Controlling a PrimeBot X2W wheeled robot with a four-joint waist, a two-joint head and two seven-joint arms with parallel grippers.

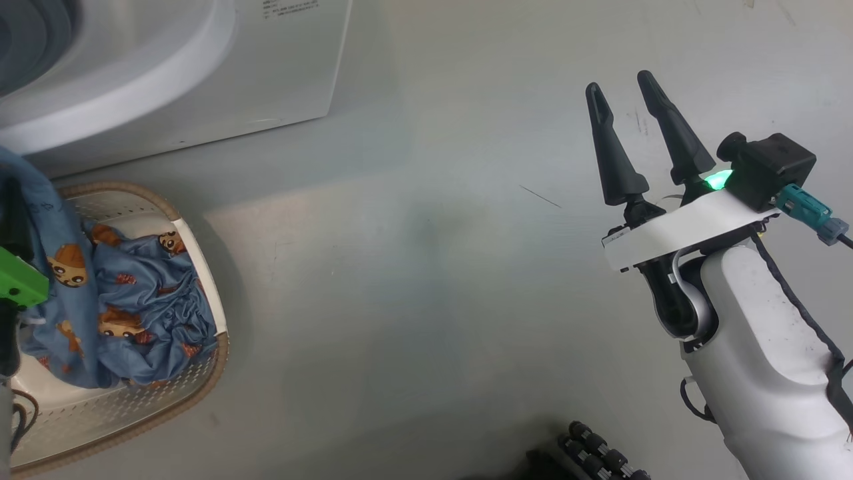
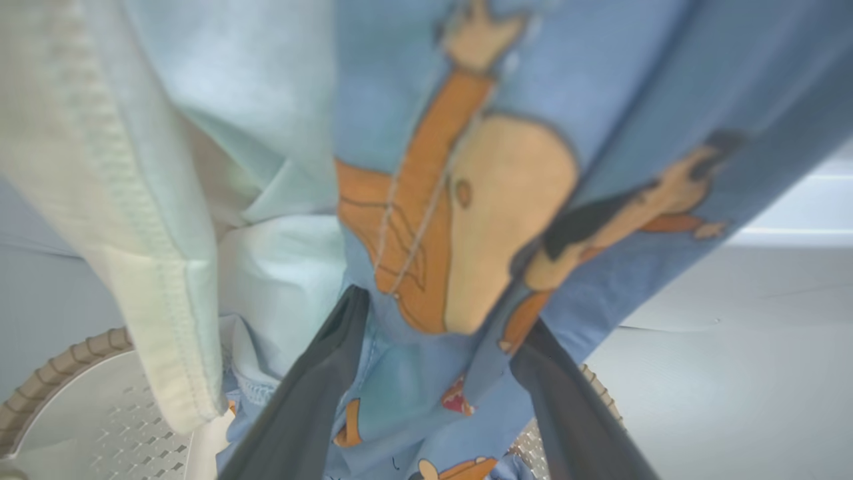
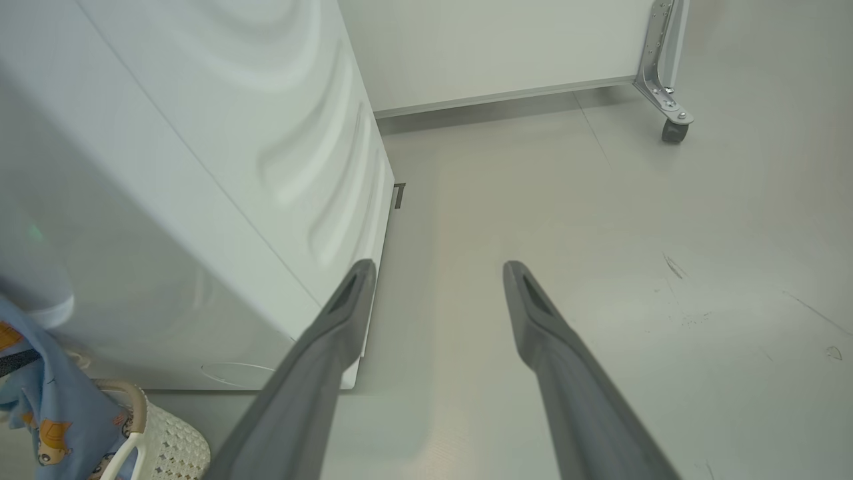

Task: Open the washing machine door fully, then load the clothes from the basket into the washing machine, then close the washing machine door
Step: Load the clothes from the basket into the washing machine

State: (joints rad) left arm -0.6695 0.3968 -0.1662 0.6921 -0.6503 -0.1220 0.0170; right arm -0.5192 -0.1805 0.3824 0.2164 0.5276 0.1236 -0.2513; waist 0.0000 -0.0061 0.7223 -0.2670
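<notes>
- Floor (image 1: 426, 300): plain grey, smooth, with a few scuffs; bare across the centre of the head view.
- Washing machine (image 1: 200, 73): white cabinet, upper left of the head view; its ribbed side panel takes the left half of the right wrist view.
- Basket (image 1: 133, 407): cream, perforated, brown rim; lower left of the head view, on the floor just in front of the machine.
- Clothes (image 1: 146, 300): blue fabric with orange-brown cartoon figures, heaped in the basket, with one fold rising along the left edge of the frame.
- Cream cloth (image 2: 153, 280): hemmed piece, hanging at the left of the left wrist view.
- Left gripper (image 2: 445, 310): fingers (image 2: 313, 393) spread wide, with blue fabric bunched between them and draped over the tips.
- Right gripper (image 1: 619, 81): right of the head view, fingers spread and empty, over bare floor, well apart from the basket.
- White panel (image 3: 506, 47): top of the right wrist view, on a castor (image 3: 674, 130).
</notes>
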